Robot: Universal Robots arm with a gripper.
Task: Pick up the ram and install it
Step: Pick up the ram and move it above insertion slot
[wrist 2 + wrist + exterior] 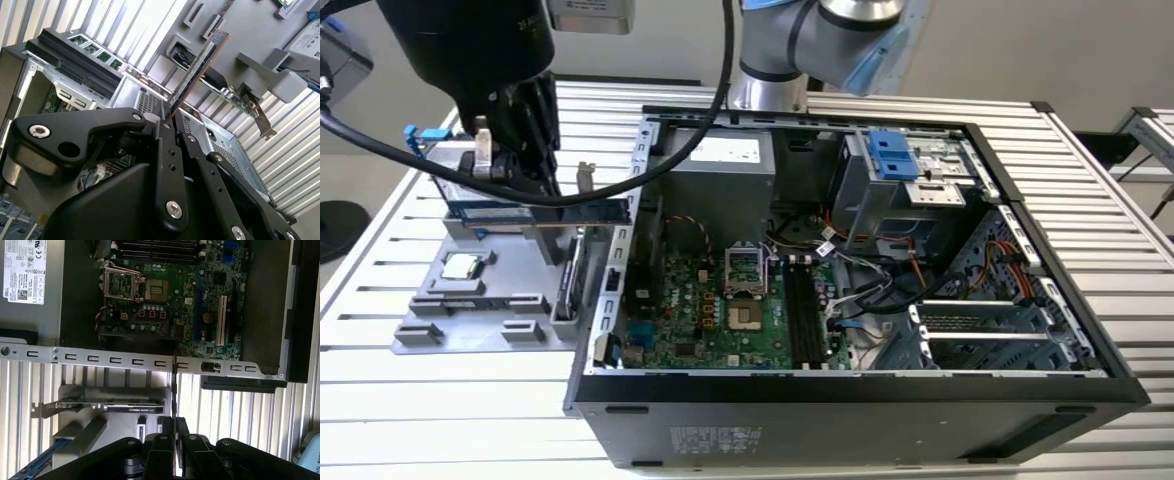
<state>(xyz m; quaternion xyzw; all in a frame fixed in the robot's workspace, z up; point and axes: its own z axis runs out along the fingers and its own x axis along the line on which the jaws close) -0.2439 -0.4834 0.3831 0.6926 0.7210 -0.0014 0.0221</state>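
My gripper (170, 117) is shut on the middle of the ram (200, 65), a thin dark stick with chips that juts out from between the fingers. In the first wrist view the ram (173, 385) shows edge-on, crossing the case's slotted metal rail (115, 359). In the exterior view the gripper (520, 185) hangs over the grey parts holder (480, 310) at the exterior view's left, and the ram (594, 213) reaches sideways toward the wall of the open computer case (854, 385). The long black slots (803, 310) lie on the motherboard inside the case.
A card with a metal bracket (110, 406) stands in the holder, close to the gripper. A processor chip (460, 265) and a drive (467, 175) also rest on the holder. Inside the case are a power supply (720, 165), a processor socket (740, 265), loose cables (881, 270) and a blue-tabbed drive cage (901, 160).
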